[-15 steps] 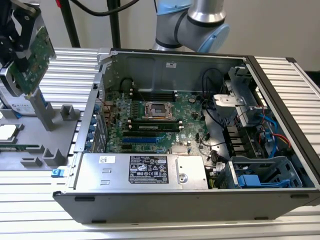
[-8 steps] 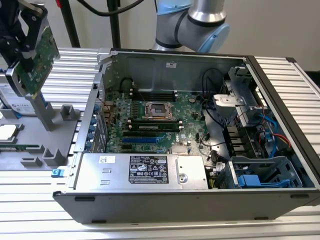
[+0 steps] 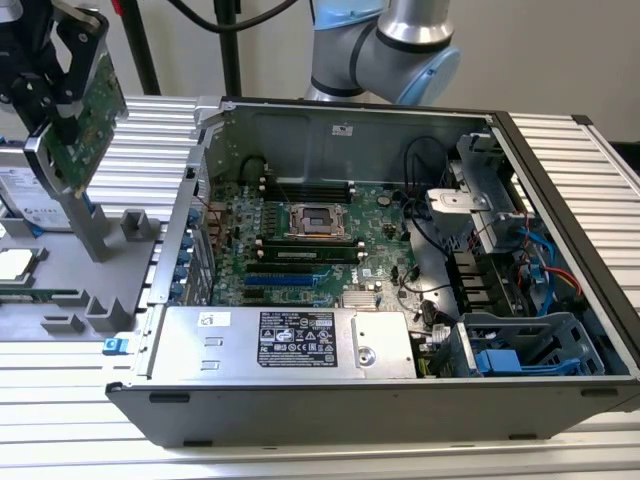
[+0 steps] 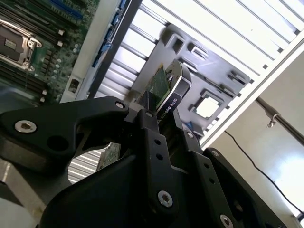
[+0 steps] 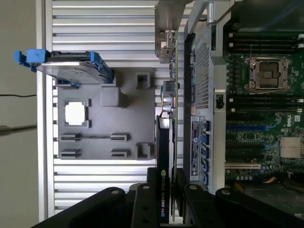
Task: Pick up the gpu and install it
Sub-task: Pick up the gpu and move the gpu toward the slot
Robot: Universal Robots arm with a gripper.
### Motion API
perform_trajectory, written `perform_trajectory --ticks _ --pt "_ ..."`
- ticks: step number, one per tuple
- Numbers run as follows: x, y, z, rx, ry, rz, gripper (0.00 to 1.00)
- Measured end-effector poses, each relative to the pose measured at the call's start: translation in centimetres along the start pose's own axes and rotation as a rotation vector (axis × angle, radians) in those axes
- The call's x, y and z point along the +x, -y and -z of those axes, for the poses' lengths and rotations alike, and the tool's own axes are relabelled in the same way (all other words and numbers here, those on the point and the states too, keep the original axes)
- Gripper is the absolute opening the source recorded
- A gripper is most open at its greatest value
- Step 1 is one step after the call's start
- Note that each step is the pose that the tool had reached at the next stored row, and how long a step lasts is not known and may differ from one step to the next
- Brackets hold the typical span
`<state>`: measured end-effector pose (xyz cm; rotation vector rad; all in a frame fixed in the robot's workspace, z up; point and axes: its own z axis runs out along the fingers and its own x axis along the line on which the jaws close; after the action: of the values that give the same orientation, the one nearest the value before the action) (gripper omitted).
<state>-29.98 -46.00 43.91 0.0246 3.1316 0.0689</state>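
It looked like a robotics lab bench; a ribbed aluminium tabletop point(image 3: 570, 150) carried an open computer case point(image 3: 330, 405), its board point(image 3: 300, 255) bared; a grey parts fixture point(image 3: 75, 285) sat by the tabletop's edge at the exterior view's left; a robot arm point(image 3: 395, 45) rose at the far edge; black stand poles point(image 3: 232, 45) and a plain wall point(image 3: 560, 50) stood behind.

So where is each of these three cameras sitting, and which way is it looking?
Exterior view: off the arm, raised, looking down into the open computer case; shows the arm behind it and the gripper holding the gpu.
First wrist view: on the arm, looking along the fingers down onto the grey tray beside the case.
Second wrist view: on the arm, looking slantwise past the fingers at that tray.
Shared: both wrist views show the gripper shut on the gpu.
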Motion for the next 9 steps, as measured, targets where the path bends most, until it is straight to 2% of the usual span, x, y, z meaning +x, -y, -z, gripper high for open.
perform_trajectory --ticks 9 --pt "-0.99 -0.02 0.00 0.0001 -0.0002 0.000 0.00"
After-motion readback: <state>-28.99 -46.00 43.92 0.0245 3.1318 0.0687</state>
